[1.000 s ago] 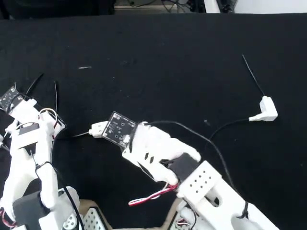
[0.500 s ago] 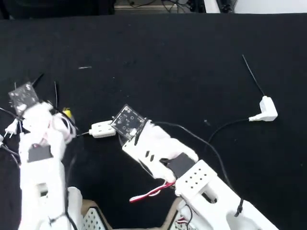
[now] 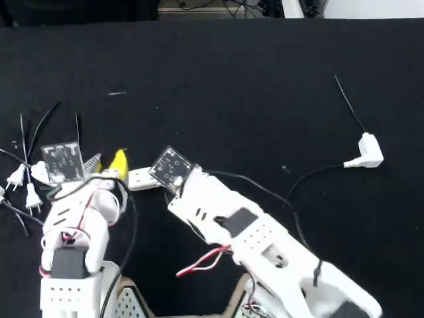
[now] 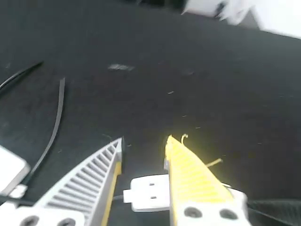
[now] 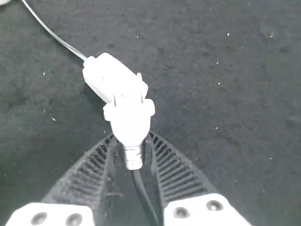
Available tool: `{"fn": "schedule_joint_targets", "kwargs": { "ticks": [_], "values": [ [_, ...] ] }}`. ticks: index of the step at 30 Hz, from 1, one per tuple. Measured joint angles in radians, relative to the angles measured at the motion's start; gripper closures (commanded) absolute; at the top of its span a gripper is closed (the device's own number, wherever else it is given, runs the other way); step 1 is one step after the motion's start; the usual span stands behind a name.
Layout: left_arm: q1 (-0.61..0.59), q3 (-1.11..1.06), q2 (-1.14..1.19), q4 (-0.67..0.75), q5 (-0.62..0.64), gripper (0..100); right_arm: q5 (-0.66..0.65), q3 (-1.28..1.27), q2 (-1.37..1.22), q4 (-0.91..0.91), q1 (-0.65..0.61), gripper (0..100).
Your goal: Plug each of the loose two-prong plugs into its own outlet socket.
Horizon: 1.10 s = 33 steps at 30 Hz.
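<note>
Black matte counter (image 3: pixel 232 79), flecked with pale specks; tangled cables (image 3: pixel 232 6) beyond its far edge. White outlet socket (image 3: pixel 140 177) lies flat toward the front left, long axis running across the counter, slot end toward the right arm. Right gripper (image 5: pixel 131 140): fingers clamped on the rear of a two-prong plug (image 5: pixel 129 117), at an angle to the socket, prongs over its end but not in, bare metal showing. Left gripper (image 4: pixel 145 141): fingers apart, nothing between them. Two loose plugs (image 3: pixel 16 177) far left; angled plug (image 3: pixel 368 151) well apart, right.

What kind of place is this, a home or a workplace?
Probably a robotics lab bench: a left arm and right arm, both white, stand at a black-covered table with loose white plugs and cables.
</note>
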<state>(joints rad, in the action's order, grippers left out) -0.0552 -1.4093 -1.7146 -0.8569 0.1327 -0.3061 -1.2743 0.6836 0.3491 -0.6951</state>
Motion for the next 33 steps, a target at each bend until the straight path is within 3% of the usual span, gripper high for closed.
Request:
{"fn": "schedule_joint_targets", "kwargs": {
  "ticks": [3,20,24,33],
  "values": [
    [0.04,-0.037,-0.1,-0.02,-0.003,85,0.0,0.02,-0.037,0.0,0.0,98.8],
    [0.181,-0.121,-0.101,0.021,-0.066,85,-0.002,0.026,-0.006,0.0,-0.066,98.8],
    [0.183,-0.161,-0.101,0.031,-0.132,85,-0.002,0.026,-0.003,0.035,-0.066,98.8],
    [0.18,-0.164,-0.112,0.043,-0.149,85,0.075,-0.014,0.157,0.078,-0.068,98.8]
  ]
}}
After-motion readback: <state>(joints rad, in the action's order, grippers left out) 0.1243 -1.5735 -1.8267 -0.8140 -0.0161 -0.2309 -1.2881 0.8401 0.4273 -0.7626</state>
